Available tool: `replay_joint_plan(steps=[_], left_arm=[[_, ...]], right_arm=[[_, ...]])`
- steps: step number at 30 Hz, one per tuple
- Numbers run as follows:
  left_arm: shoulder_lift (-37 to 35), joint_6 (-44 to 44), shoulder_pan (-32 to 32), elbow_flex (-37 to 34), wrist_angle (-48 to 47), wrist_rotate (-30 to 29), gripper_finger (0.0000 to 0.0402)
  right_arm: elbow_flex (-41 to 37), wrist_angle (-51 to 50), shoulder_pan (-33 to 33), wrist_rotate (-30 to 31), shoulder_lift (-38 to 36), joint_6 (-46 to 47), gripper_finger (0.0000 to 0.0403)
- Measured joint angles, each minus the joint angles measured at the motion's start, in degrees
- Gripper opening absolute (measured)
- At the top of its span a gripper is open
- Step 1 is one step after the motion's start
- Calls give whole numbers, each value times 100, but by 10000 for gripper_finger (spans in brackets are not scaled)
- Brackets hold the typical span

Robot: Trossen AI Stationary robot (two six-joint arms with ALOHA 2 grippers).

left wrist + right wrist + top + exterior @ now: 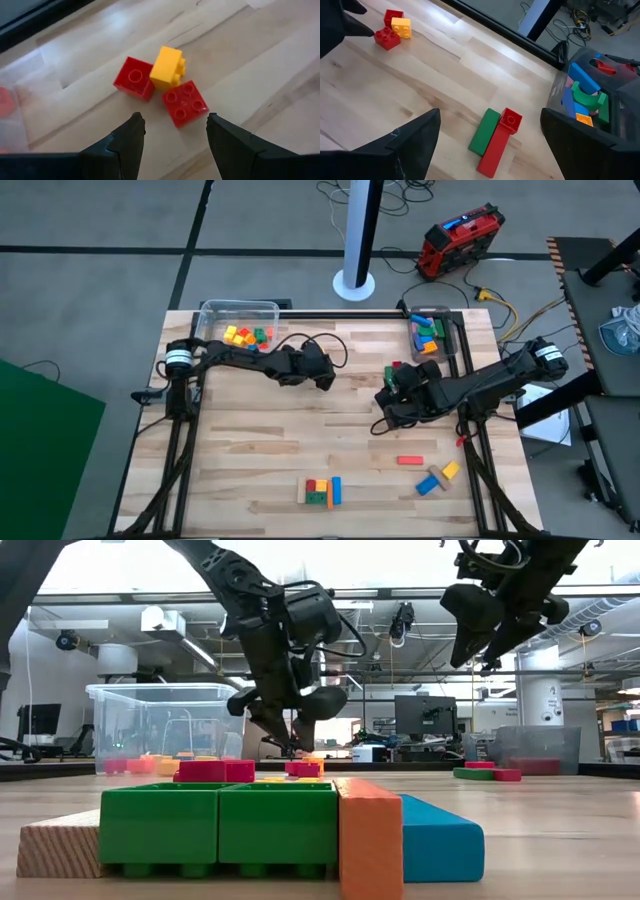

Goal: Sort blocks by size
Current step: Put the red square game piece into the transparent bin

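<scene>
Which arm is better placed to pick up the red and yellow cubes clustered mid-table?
Left. The left gripper hangs open right over the red and yellow cubes, fingers framing them. The right gripper, also open, sits above the green and red bars, farther off.

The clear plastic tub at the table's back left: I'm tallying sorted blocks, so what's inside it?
The clear plastic tub holds small yellow, orange, red and green blocks. An exact count is impossible; they overlap.
</scene>
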Motion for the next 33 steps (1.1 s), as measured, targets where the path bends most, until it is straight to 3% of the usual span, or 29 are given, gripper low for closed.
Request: replay_joint_plan(steps=[11,33], left_arm=[[29,-235,-10,-4,243,27,201],[1060,-144,29,366,673,-197,214]], right_arm=[[0,39,-2,-1,0,-75,337],[0,127,-2,-155,2,-223,331]])
